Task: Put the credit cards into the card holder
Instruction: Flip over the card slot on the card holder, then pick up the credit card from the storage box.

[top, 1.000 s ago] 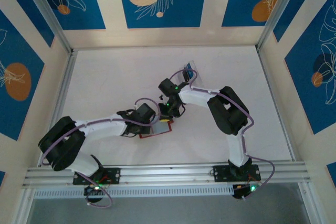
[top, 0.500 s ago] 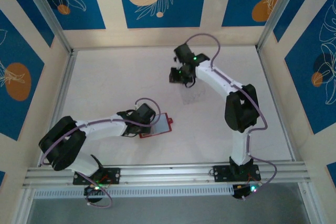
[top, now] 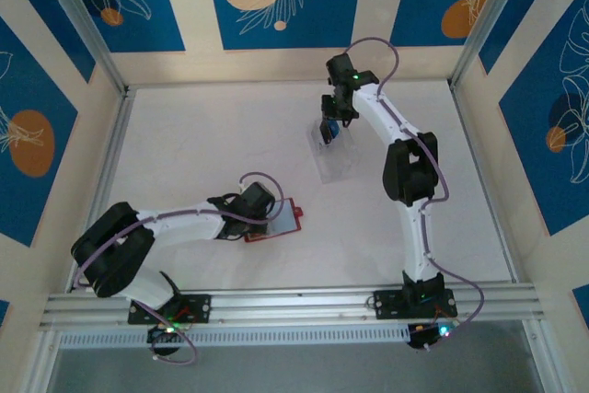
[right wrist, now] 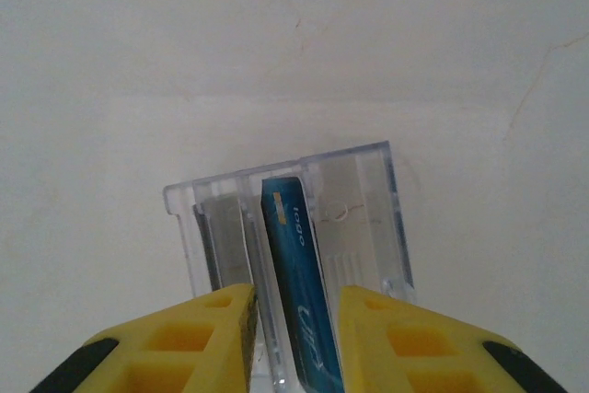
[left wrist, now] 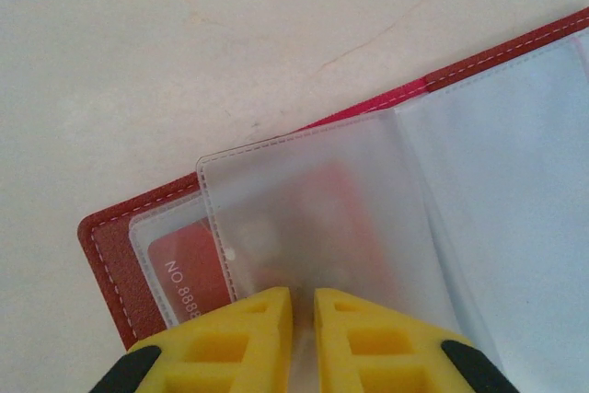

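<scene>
Right tool (right wrist: 293, 310): released, yellow fingers set either side of a blue credit card (right wrist: 296, 264) in the middle slot of the clear compartment tray (right wrist: 363, 213). Gap visible on both sides; no contact yet, as far as can be told. Dark grey card (right wrist: 219, 236) in the slot to its left. Tray toward the far side of the surface (right wrist: 276, 25), well apart from the card holder (left wrist: 106, 255). Left tool (left wrist: 304, 306): slightly open over the frosted sleeve (left wrist: 313, 209) of the red card holder, open flat near the left arm, with a red card (left wrist: 179, 260) already in the pocket beneath. Judged step: taking the blue card from the tray. To do well: centre on the card's flat faces before closing, grip its exposed end, draw out straight along the slot. Hold the sleeve pinned for a clear pocket mouth. Risk: light tray dragging or coming up with the card.
</scene>
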Controlling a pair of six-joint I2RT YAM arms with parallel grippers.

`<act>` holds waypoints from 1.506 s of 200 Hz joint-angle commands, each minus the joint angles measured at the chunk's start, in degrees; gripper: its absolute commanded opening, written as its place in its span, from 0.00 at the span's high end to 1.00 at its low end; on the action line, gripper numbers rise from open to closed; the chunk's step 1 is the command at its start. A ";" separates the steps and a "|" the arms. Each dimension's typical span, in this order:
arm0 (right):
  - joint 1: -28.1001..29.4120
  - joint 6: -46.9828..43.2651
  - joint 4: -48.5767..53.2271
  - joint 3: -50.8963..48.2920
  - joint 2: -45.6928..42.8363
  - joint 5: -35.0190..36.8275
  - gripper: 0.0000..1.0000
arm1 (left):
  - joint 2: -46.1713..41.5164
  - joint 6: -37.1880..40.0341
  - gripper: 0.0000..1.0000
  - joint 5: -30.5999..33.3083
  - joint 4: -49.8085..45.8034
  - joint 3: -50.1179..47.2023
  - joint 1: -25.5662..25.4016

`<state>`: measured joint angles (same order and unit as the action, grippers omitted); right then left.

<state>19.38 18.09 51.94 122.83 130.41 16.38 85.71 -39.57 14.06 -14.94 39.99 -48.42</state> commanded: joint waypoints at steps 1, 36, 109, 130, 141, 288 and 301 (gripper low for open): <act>0.11 -2.68 1.59 3.43 0.62 0.29 0.69 | 2.97 -0.95 0.86 -2.38 -5.71 -3.36 -0.88; -0.01 -2.77 3.34 5.33 2.68 1.80 0.69 | 3.01 -1.08 0.86 -2.44 -5.66 -3.24 -0.97; -0.03 -3.75 2.23 3.04 2.82 2.58 0.71 | 3.06 -1.03 0.86 -2.55 -5.85 -3.00 -0.97; -0.04 -3.84 2.29 3.09 3.07 2.22 0.72 | 2.93 -1.12 0.86 -2.55 -5.83 -3.15 -1.02; -0.13 -3.93 2.53 3.21 3.42 2.26 0.72 | 2.88 -1.12 0.86 -2.57 -5.87 -3.16 -1.01; 0.27 -4.36 3.11 3.03 3.41 1.32 0.91 | 2.55 -1.21 0.87 -2.38 -6.16 -2.96 -1.08; 0.31 -4.43 3.08 3.12 2.90 1.30 0.94 | 2.45 -1.14 0.87 -2.38 -6.23 -2.94 -1.07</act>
<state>19.44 13.98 53.36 125.91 133.43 17.98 85.71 -40.16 14.22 -14.31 39.79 -48.66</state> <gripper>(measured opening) 0.084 0.134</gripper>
